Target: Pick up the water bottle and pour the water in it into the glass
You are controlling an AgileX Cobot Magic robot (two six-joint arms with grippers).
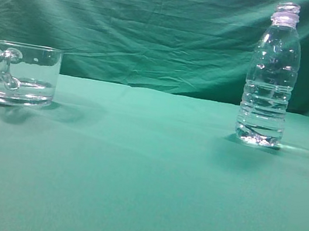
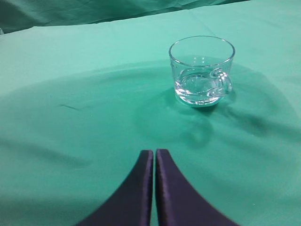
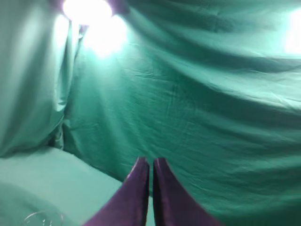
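Observation:
The water bottle stands upright at the right of the green table, clear with a ribbed lower body and a pale lilac neck ring. The water fills roughly its lower half. The glass stands at the left, its handle turned toward the camera; it also shows in the left wrist view. My left gripper is shut and empty, well short of the glass and a little to its left. My right gripper is shut and empty, raised and pointing at the backdrop. Neither gripper shows in the exterior view.
A wrinkled green cloth backdrop hangs behind the table. Green cloth covers the table. A faint clear rim shows at the bottom left of the right wrist view; I cannot tell which object it is.

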